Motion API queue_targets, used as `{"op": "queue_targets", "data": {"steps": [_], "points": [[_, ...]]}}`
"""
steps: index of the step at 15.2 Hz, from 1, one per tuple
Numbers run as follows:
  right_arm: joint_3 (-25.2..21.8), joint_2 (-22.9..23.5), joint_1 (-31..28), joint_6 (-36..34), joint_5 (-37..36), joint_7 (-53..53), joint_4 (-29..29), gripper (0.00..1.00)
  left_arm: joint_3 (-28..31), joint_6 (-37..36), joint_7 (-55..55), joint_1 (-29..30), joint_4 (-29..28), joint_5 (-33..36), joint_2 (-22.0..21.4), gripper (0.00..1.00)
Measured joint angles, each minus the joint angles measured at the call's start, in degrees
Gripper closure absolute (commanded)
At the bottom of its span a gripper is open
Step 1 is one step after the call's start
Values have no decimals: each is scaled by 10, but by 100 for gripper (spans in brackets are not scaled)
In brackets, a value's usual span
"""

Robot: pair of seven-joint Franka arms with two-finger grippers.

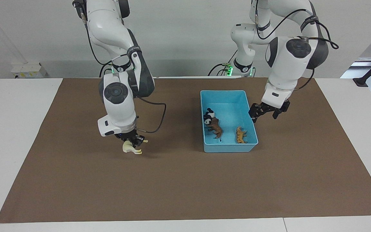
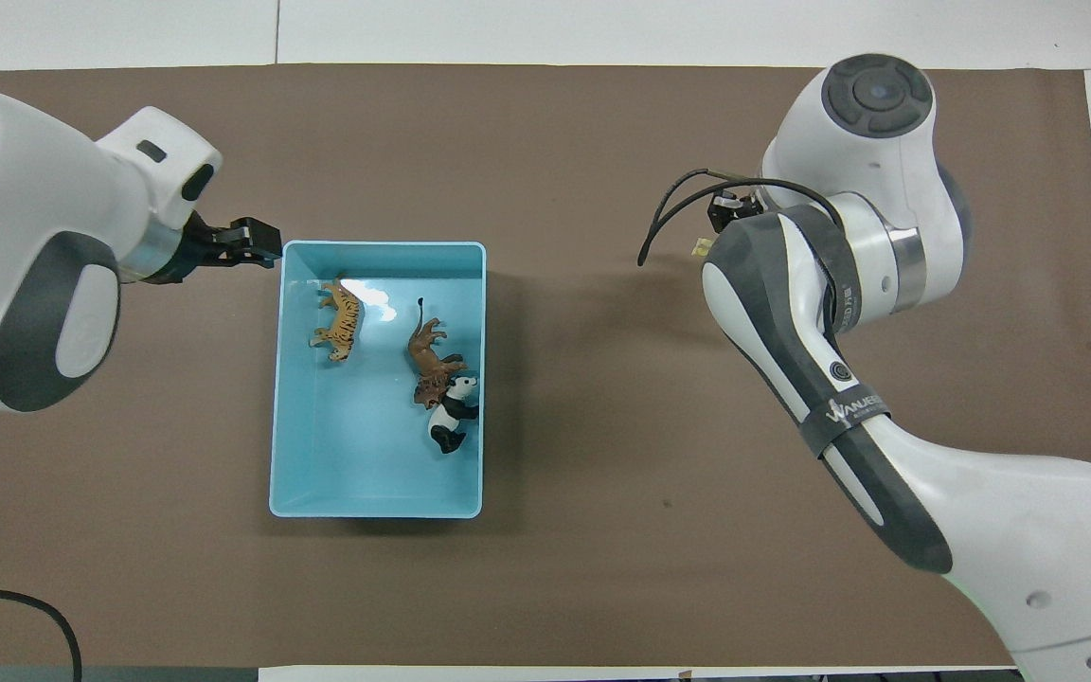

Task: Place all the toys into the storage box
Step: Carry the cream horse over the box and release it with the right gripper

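Observation:
The light-blue storage box (image 1: 229, 147) stands on the brown mat toward the left arm's end of the table. In it lie the orange tiger (image 1: 241, 135), the brown lion (image 1: 216, 128) and the panda (image 1: 208, 116), the lion and panda touching. They also show in the overhead view: box (image 2: 384, 244), tiger (image 2: 342, 320), lion (image 2: 430, 358), panda (image 2: 451, 417). My right gripper (image 1: 134, 141) is shut on the cream-white horse (image 1: 131, 148), low over the mat beside the box; the overhead view hides it under the wrist. My left gripper (image 1: 266, 112) is open and empty, just outside the box's wall (image 2: 257, 242).
The brown mat (image 1: 185, 187) covers most of the white table. A black cable (image 1: 159, 116) loops from the right arm's wrist. Bare mat lies between the horse and the box.

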Motion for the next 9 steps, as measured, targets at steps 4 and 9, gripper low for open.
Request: {"op": "queue_targets", "data": {"steps": [4, 9], "points": [[5, 22, 116, -51, 17, 110, 143, 100, 3, -57, 88, 64, 25, 0, -32, 0], [4, 108, 242, 41, 45, 186, 223, 100, -2, -169, 103, 70, 30, 0, -96, 0]]}}
